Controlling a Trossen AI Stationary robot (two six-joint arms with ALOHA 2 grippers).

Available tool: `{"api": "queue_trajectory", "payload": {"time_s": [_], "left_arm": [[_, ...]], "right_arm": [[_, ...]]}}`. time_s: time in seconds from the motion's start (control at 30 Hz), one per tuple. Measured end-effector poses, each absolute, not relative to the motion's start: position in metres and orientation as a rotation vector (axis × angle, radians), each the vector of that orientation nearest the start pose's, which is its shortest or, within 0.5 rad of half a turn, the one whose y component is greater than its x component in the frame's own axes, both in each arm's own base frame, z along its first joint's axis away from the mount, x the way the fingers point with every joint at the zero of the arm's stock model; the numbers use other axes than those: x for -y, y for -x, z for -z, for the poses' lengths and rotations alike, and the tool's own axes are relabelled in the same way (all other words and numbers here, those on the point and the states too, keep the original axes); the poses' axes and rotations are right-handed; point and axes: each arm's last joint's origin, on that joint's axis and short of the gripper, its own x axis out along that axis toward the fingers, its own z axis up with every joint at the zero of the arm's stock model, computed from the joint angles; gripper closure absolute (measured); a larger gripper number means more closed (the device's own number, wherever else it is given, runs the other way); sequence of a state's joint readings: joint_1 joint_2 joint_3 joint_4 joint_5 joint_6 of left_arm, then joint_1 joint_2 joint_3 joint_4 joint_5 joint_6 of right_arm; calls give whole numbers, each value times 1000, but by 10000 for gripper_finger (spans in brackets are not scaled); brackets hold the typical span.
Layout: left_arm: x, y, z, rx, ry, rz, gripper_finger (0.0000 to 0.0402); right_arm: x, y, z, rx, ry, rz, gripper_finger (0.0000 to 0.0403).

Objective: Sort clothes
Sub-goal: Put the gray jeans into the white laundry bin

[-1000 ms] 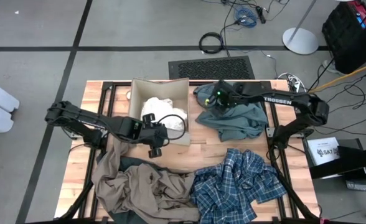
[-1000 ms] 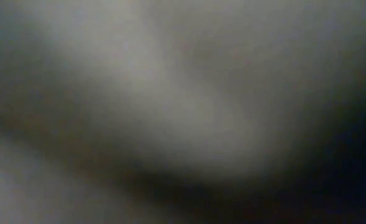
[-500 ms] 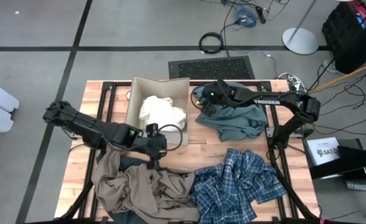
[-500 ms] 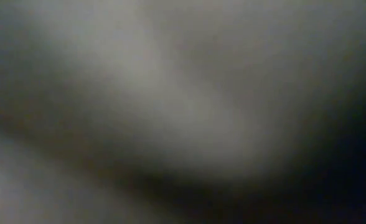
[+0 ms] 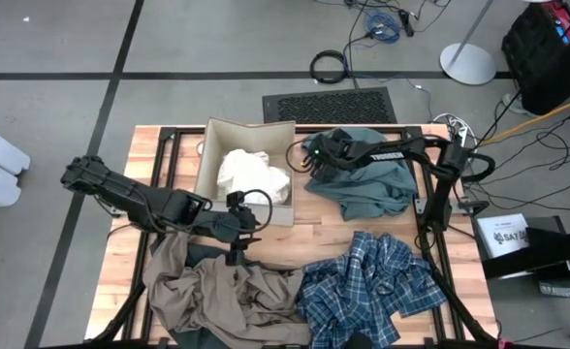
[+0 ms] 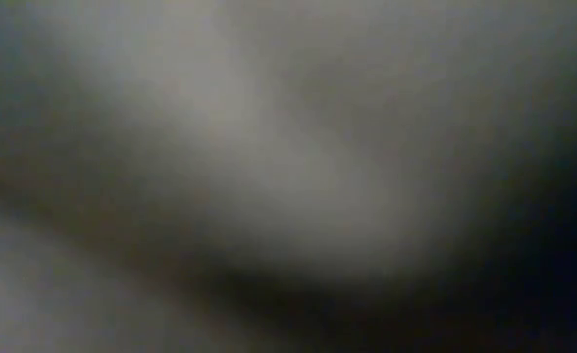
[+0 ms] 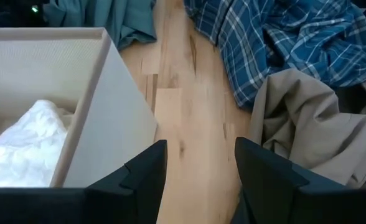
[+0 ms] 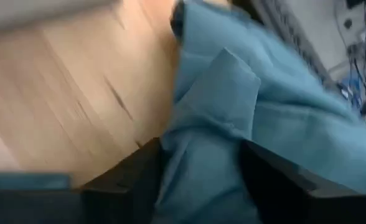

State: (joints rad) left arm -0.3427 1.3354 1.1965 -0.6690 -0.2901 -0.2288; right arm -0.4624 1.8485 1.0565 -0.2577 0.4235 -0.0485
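Observation:
A white garment (image 5: 251,174) lies inside the beige box (image 5: 212,136) at the table's far middle. Right of the box, a teal-grey garment (image 5: 367,184) lies bunched on the table. My right gripper (image 5: 304,161) is down at its left edge, open, with a fold of the cloth (image 8: 214,106) between its fingers. A plaid garment (image 5: 372,286) and a khaki one (image 5: 217,296) lie along the near edge, with dark cloth (image 5: 205,258) under the khaki. My left gripper (image 5: 244,233) hangs open over bare wood (image 7: 195,124) just in front of the box, touching nothing. My right gripper slants down onto the teal-grey garment's left edge (image 8: 201,143), one finger on each side of a raised fold. The garment lies slack on the table. Blur keeps me from telling whether the fingers (image 8: 139,174) touch the cloth.
The box's near wall (image 7: 114,143) stands close beside my left gripper (image 7: 200,174). A strip of bare wood (image 5: 333,228) runs between the box, the teal-grey garment and the near garments. The low view is filled by a grey blur.
My right gripper has gone down and toward the table's left, onto the teal-grey garment's left edge. My left gripper has drawn back from over the box's near wall toward the table's near edge and now hangs over the bare wood.

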Motion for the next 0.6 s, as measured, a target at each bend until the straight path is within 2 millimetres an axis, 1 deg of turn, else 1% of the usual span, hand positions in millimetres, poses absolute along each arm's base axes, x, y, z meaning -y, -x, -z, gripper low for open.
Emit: {"api": "queue_trajectory", "payload": {"time_s": [0.07,0.17,0.2,0.23,0.27,0.37,0.47,0.6], "left_arm": [[85,-262,-317,-767,-36,-37,203],[85,-262,-317,-765,-60,-27,203],[85,-262,-317,-763,-67,-24,203],[85,-263,-317,-761,-75,-21,203],[85,-263,-317,-761,-82,-18,203],[85,-263,-317,-762,-93,-14,203],[85,-263,-317,-762,-115,-6,203],[85,-263,-317,-762,-117,-5,203]], "right_arm": [[169,-310,-137,-1136,9,765,252],[169,-307,-135,-1177,5,757,352],[168,-306,-135,-1185,6,756,375],[168,-305,-137,-1192,6,754,385],[167,-304,-140,-1195,5,753,386],[157,-299,-158,-1186,3,752,390],[140,-292,-188,-1132,-6,751,396],[110,-277,-239,-989,-20,731,398]]}}
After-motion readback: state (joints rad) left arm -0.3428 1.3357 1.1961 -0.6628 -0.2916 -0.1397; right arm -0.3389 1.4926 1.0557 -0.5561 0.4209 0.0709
